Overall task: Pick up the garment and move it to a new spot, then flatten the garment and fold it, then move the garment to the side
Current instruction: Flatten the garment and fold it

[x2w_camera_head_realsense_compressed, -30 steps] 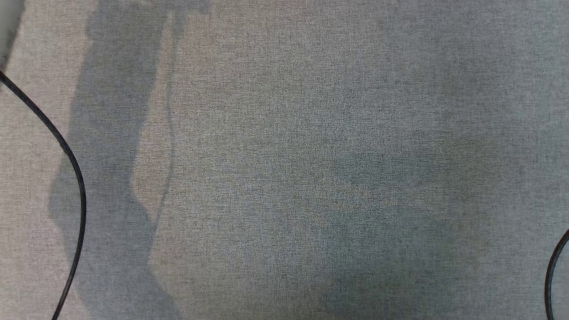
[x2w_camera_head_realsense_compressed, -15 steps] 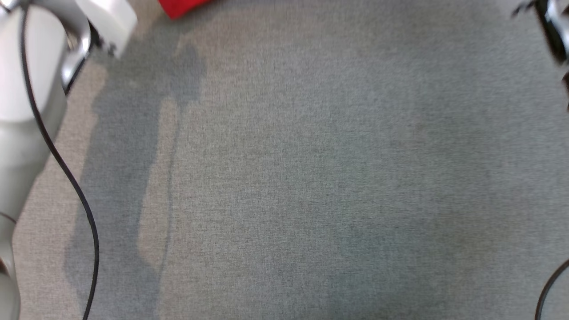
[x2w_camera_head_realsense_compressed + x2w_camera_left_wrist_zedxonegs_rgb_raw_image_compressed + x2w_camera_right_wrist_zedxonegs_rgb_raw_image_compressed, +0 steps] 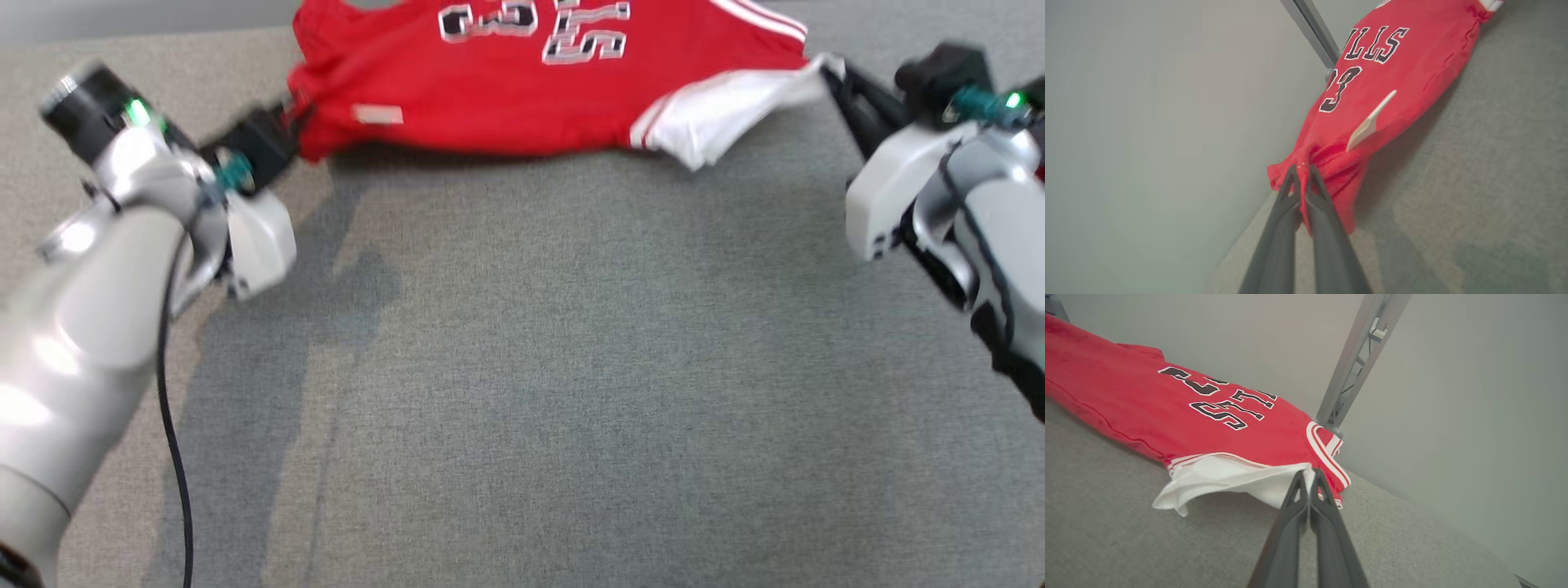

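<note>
Grey woven tabletop (image 3: 571, 367), bounded at its far edge by a plain pale wall (image 3: 1453, 396). I saw a grey metal strut (image 3: 1355, 363) rising against that wall, just behind the garment. The garment (image 3: 506, 90), a red jersey with white trim and black-and-white lettering, lay along the far edge of the tabletop, stretched between my two arms. Its upper part was cut off by the top of the head view, which was blurred, and the lettering could be read only in part. Whether the near hem rested on the tabletop or hung just above it, I could not tell. The left claw (image 3: 1301, 169) was closed on a bunched red corner of the garment. The right claw (image 3: 1308, 473) was pinched on the white lining at the opposite end, which sagged in a loose fold. A black cable (image 3: 175, 457) ran down beside the left forearm (image 3: 90, 327). Soft shadows of the arms fell on the near tabletop.
</note>
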You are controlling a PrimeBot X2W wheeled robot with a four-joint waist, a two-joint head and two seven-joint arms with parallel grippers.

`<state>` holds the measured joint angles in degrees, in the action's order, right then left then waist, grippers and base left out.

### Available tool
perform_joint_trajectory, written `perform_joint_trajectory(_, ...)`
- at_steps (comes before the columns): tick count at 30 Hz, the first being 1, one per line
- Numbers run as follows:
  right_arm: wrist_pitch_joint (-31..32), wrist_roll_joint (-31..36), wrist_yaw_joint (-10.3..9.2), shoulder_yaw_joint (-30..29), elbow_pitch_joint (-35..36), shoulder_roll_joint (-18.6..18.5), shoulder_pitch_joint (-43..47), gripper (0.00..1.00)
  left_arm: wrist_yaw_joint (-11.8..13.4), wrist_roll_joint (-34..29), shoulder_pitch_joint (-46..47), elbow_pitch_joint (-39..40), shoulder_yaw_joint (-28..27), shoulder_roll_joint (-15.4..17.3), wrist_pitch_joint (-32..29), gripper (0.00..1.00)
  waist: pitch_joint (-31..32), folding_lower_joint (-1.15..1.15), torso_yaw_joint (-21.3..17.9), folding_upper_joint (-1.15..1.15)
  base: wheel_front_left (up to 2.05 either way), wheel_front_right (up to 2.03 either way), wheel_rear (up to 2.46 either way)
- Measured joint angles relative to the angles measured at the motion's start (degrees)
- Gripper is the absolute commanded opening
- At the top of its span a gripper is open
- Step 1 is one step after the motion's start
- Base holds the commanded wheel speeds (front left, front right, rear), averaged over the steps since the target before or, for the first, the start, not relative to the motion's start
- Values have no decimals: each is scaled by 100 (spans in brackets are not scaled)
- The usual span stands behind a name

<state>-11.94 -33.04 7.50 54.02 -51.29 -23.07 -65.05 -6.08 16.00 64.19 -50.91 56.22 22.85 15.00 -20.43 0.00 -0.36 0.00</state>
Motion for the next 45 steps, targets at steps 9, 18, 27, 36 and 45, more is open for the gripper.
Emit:
perform_joint_trajectory(9, 609, -1172, 0, 1184, 421, -321, 397, 0, -121, -331, -799, -168, 811, 148, 0, 0, 501, 0, -120, 0, 0, 0, 0)
perform_joint_trajectory(18, 1392, -2034, 0, 1861, 898, -677, 831, 0, -134, 27, -1449, -441, 1635, 229, -136, 0, 1064, 0, -179, 0, 0, 0, 0)
perform_joint_trajectory(27, 2541, -2636, 0, 1924, 1764, -1070, 1190, 0, -134, 10, -1848, -223, 1706, 356, -222, 0, 1498, -1, -197, 0, 0, 0, 0)
perform_joint_trajectory(36, 3434, -3145, 0, 1930, 2370, -1397, 1524, 0, -134, 31, -2289, 307, 1706, 506, -425, 0, 1840, -1, -172, 0, 0, 0, 0)
perform_joint_trajectory(45, 4302, -3733, 0, 1934, 2981, -1858, 1800, 0, -135, 63, -2888, 1640, 1714, 1017, -1229, 0, 2130, -1, -47, 0, 0, 0, 0)
